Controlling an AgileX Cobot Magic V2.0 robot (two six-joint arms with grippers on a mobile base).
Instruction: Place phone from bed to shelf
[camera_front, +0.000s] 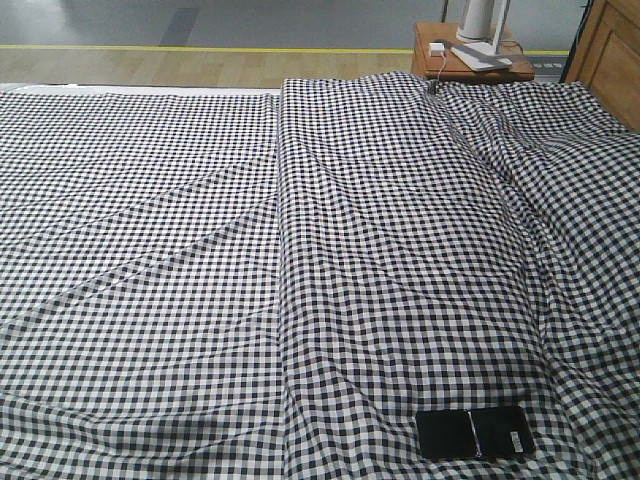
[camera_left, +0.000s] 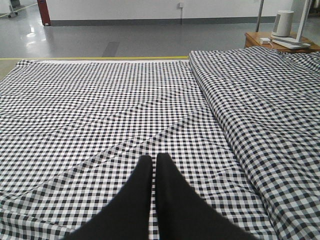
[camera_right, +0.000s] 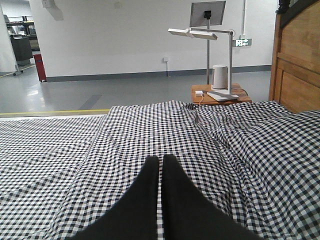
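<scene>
L fingers (camera_left: 137, 200), R fingers (camera_right: 145, 200) pressed together over bed (camera_left: 100, 100); phone (camera_front: 473, 433) lies apart.

Hardly any writing can be read from here. On the far white wall (camera_right: 110, 35), just right of the lamp pole (camera_right: 231, 60), a small green sign (camera_right: 243, 42) shows pale marks, but no letters come out clearly. The phone (camera_front: 473, 433), lying on the near right part of the bed (camera_front: 150, 250), carries a small white sticker (camera_front: 518, 440) near its right end; any print on it is too small to make out. The grey screen (camera_right: 207, 13) high on the far side shows nothing legible.
</scene>
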